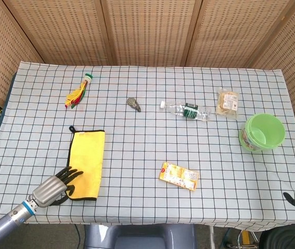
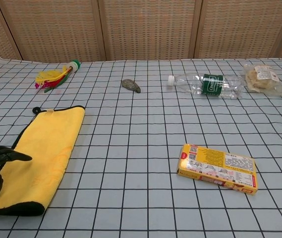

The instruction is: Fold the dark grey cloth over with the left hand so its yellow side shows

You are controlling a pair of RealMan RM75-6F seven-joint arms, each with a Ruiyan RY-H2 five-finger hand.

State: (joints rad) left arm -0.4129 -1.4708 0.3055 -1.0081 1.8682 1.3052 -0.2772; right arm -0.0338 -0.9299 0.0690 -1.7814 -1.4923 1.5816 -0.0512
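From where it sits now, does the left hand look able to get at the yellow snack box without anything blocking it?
Probably yes for the path: only part of the yellow cloth and bare checked tablecloth lie between the left hand and the snack box. Whether the arm reaches that far is unclear.

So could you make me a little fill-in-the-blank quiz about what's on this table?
1. The folded cloth shows its ___ side upward.
2. The left robot hand rests at the cloth's ___ end.
3. The plastic bottle is lying on its ___.
4. The bowl near the table's right edge is ___ in colour.

Missing words: yellow; near; side; green
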